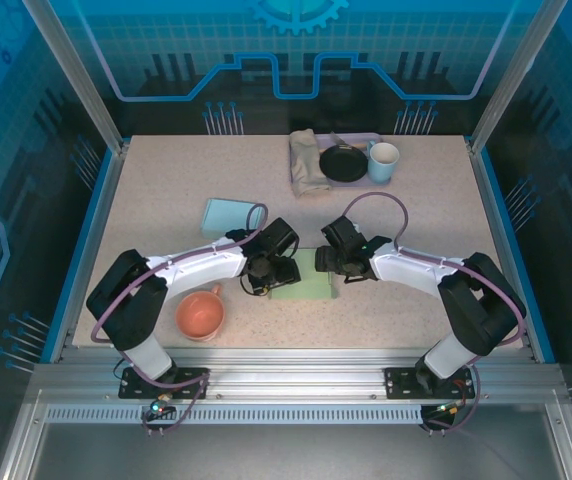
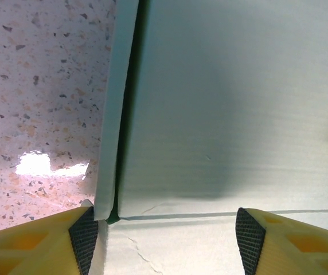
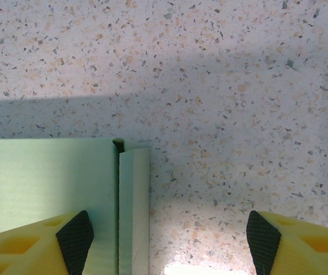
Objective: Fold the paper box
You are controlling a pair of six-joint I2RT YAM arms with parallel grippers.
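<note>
We see the paper box (image 1: 304, 281) lying flat on the speckled surface (image 1: 166, 180), near the front edge and between the two arms. It is a pale green sheet with its panels spread out. The left claw (image 2: 167, 239) hangs low over the box's left side and the right claw (image 3: 168, 245) over its right side, the two wrists facing each other across it.

From the left wrist we look down on the green panel. A narrow side flap (image 2: 111, 114) runs along its left edge, with a dark crease between flap and panel, and another crease crosses just ahead of the fingertips. The left claw is released: its black pads (image 2: 85, 238) stand wide apart, one at the near end of the side flap and the other over the main panel, with nothing pinched between them. Whether they touch the paper we cannot tell.

From the right wrist, a corner of the box sits at lower left, with a narrow edge strip (image 3: 134, 212) just beside the bare surface. The right claw is released too — one pad over the green panel, the other over bare speckle.

Elsewhere, an orange bowl (image 1: 200, 313) stands just beside the left arm, and a pale blue folded piece (image 1: 232, 214) lies behind that arm. At the far edge a tray (image 1: 356, 185) holds a cloth (image 1: 308, 162), a black dish (image 1: 343, 163) and a mug (image 1: 383, 161).
</note>
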